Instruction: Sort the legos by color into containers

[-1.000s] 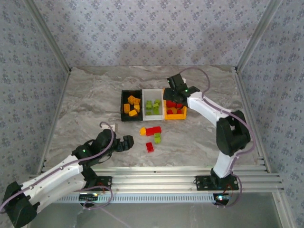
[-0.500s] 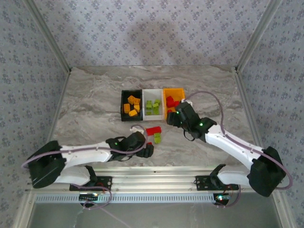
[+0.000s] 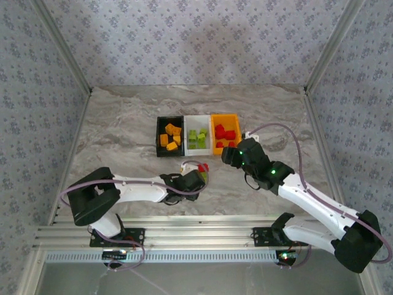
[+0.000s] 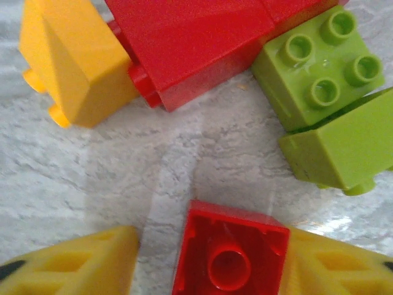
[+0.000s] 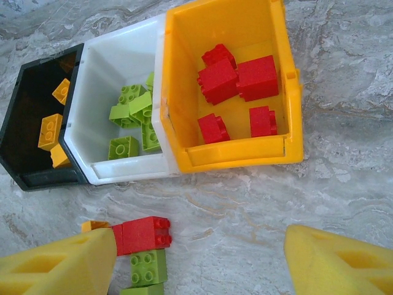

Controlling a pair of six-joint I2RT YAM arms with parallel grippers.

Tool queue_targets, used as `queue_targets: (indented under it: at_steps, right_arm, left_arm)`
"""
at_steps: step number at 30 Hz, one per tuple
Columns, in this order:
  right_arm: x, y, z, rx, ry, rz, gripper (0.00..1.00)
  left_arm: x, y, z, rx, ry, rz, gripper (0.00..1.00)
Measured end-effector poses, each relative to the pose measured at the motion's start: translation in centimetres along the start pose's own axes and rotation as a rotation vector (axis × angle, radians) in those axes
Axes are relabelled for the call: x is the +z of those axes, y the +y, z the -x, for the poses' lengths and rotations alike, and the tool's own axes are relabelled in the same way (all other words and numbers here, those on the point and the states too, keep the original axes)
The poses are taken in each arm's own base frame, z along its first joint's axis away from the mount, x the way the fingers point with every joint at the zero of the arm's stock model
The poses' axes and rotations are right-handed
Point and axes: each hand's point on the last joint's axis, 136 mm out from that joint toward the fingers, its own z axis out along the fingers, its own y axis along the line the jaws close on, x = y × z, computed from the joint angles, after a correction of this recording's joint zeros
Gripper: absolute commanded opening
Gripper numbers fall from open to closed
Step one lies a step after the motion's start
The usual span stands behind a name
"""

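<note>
My left gripper (image 4: pixel 212 246) stands over the loose legos, and its jaws flank a small red brick (image 4: pixel 230 252) that lies underside up. The right pad touches the brick; a thin gap shows at the left pad. Beyond it lie an orange brick (image 4: pixel 73 61), two red bricks end to end and two green bricks (image 4: pixel 319 61). My right gripper (image 5: pixel 199 258) hovers open and empty just in front of the containers. The black bin (image 5: pixel 31 160) holds orange bricks, the white bin (image 5: pixel 116 61) green ones, the orange-yellow bin (image 5: pixel 233 153) red ones.
The three bins (image 3: pixel 197 117) sit joined in a row at mid-table. The left gripper (image 3: pixel 195 180) and right gripper (image 3: pixel 228 157) are close together near the loose bricks. Metal frame rails run along the table's sides and near edge.
My left arm swung right from the near left to the loose bricks and its jaws narrowed around the small red brick. My right arm drew back from the orange-yellow bin.
</note>
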Motion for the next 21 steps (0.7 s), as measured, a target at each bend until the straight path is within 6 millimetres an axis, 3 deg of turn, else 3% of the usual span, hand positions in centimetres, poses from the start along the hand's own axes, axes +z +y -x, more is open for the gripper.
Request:
queue_targets:
  at_steps: [8, 14, 17, 21]
  right_arm:
    - [-0.2, 0.0, 0.2, 0.006, -0.009, -0.002, 0.75]
    - [0.1, -1.0, -0.5, 0.025, -0.010, -0.030, 0.75]
    - [0.3, -2.0, -1.4, 0.036, 0.001, -0.056, 0.75]
    - [1.0, -3.5, -3.7, 0.049, 0.041, -0.095, 0.75]
  left_arm:
    - [-0.5, 0.6, -0.4, -0.017, -0.006, -0.001, 0.29]
    - [-3.0, 0.6, 0.4, -0.018, -0.031, -0.040, 0.30]
    - [-5.3, 0.1, 3.3, -0.030, -0.078, -0.080, 0.30]
    - [-7.7, -1.2, 10.9, -0.077, -0.181, -0.146, 0.30]
